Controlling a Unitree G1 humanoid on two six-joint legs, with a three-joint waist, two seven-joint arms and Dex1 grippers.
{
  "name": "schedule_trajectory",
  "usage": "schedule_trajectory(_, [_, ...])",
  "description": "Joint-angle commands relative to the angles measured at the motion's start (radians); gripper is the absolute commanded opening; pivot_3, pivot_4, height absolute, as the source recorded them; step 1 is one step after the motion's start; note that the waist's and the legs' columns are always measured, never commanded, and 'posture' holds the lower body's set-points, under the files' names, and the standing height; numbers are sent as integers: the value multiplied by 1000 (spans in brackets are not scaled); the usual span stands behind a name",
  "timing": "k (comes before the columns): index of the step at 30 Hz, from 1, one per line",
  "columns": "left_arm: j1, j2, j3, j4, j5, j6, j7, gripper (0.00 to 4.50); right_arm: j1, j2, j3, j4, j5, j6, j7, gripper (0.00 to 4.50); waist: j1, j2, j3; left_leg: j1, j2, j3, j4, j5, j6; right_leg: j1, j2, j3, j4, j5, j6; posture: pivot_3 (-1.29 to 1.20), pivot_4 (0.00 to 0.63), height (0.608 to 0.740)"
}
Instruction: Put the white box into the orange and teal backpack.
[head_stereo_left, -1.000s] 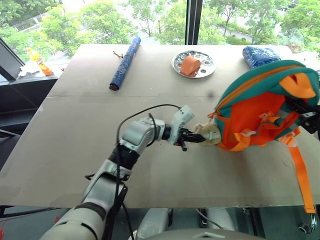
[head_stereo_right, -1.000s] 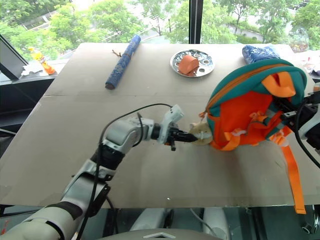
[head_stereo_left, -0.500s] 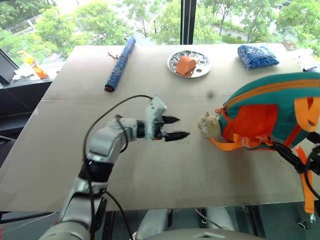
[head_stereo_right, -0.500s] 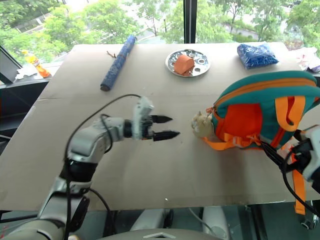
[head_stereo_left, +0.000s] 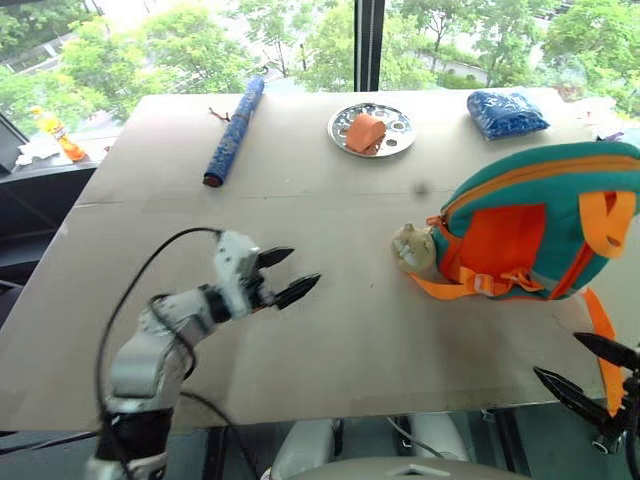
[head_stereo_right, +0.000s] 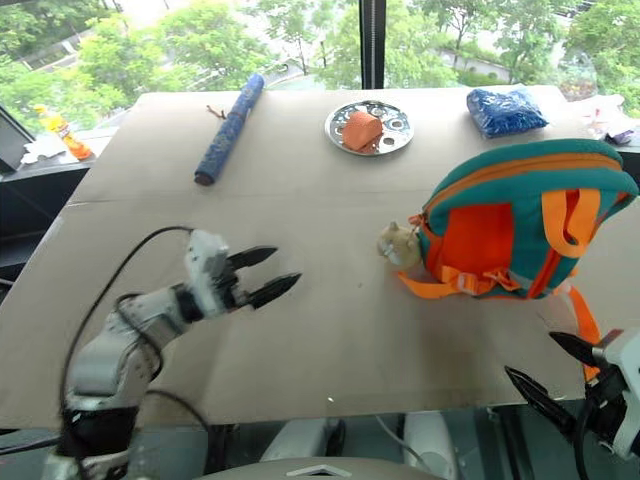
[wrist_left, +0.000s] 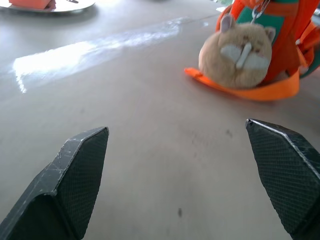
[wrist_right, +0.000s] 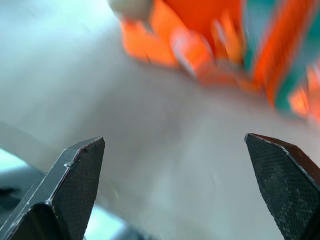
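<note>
The orange and teal backpack (head_stereo_left: 545, 225) lay on its side on the table (head_stereo_left: 330, 330), toward the right-hand part of the top, and everything else is easiest placed from it. Touching its left end was a small tan plush animal (head_stereo_left: 412, 247), resting on a loop of orange strap (head_stereo_left: 455, 288) that trailed out from under the bag. Another orange strap (head_stereo_left: 603, 345) ran from the pack toward the near edge of the table. I could not see the white box anywhere on the table.

Well to the left of the backpack, the left gripper (head_stereo_left: 285, 275) hovered over bare tabletop with its two black fingers spread wide and nothing between them, pointing toward the plush. Near the pack's strap, at the table's near edge, the right gripper (head_stereo_left: 588, 372) also had its fingers parted and empty.

Beyond the backpack, at the far side of the table, sat a blue textured pouch (head_stereo_left: 507, 111). Farther left from it stood a round metal plate (head_stereo_left: 372, 129) with an orange item (head_stereo_left: 364, 132) on it, and farther left again lay a long blue roll (head_stereo_left: 233, 130).
</note>
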Motion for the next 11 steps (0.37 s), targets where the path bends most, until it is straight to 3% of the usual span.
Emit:
schedule_trajectory(1, [102,32,77,-83,-41,-30,-25,4500,-24,7,-3,20,-46,-77,17,4439,6,1,0,0,0,0,0,0,0,0,0,0,0,0,0,0,150,731])
schedule_trajectory(11, [269,20,163,-107,-83,-62,-5,4500,-116,-47,15,-26,-3,-8,-14,4439,9,0,0,5,0,0,0,0,1,7,0,-1,0,-1,1,0,150,731])
